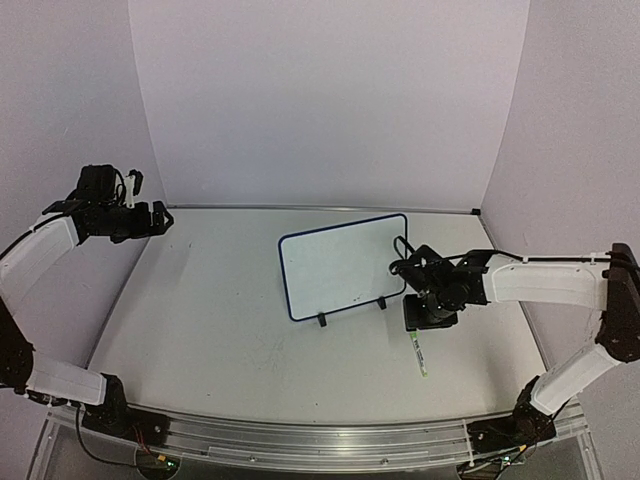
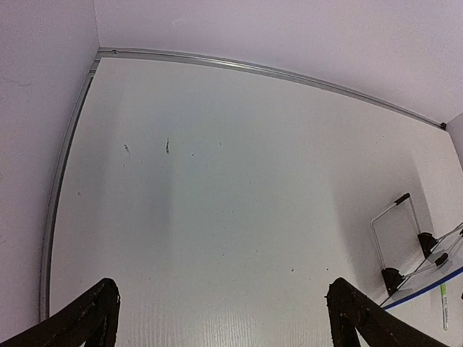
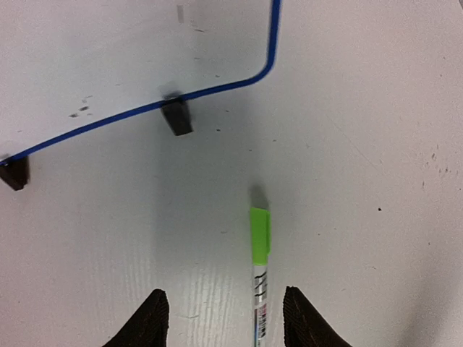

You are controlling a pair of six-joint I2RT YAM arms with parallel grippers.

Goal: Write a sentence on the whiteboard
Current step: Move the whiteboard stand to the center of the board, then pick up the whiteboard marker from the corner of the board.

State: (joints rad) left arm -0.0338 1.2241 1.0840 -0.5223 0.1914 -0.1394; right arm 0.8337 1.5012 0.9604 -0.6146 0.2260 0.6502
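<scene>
backdrop: pale lilac walls (image 1: 330, 100) on three sides; white bench (image 1: 220, 320) with a metal strip along its far edge.

item 1, whiteboard (image 1: 345, 265): stands right of centre on the bench, propped on two black feet (image 1: 321, 320), leaning back with its face toward the arms. dark-blue rounded frame (image 3: 273, 50). the face is white with a few small dark specks near the lower edge.

item 2, marker (image 1: 417, 355): white barrel with a bright green cap (image 3: 260, 235). lies flat on the bench just in front of the board's right lower corner, apart from it, with the cap end toward the board.

item 3, right claw (image 1: 425, 322): low over the bench beside the board's right lower corner, directly above the marker. jaws parted; in the wrist view the two dark fingertips (image 3: 152, 322) flank the barrel with a gap on each side. nothing gripped.

item 4, left claw (image 1: 160, 220): raised near the far left corner of the bench, well apart from the board. jaws spread wide, with bare bench showing between the fingertips (image 2: 94, 318); nothing held.
</scene>
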